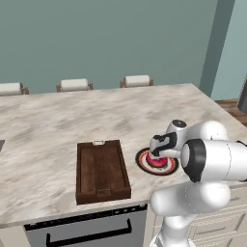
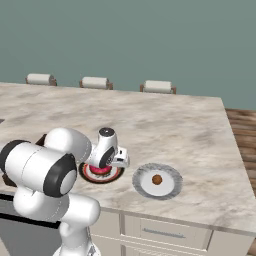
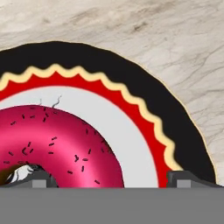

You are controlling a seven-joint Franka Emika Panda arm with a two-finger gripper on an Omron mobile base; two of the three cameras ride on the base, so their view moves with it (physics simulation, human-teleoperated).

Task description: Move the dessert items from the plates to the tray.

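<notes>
End effector (image 3: 109, 178) spread open, straddling pink doughnut (image 3: 61, 144) on black-rimmed plate (image 3: 144, 94). Step: grasping doughnut. Next: clench, lift, carry to tray (image 1: 102, 170) beside plate.

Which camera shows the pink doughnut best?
The hand view: the pink doughnut looms large, sprinkles clear, on the patterned plate. In both base views it is a small pink patch under the hand.
</notes>
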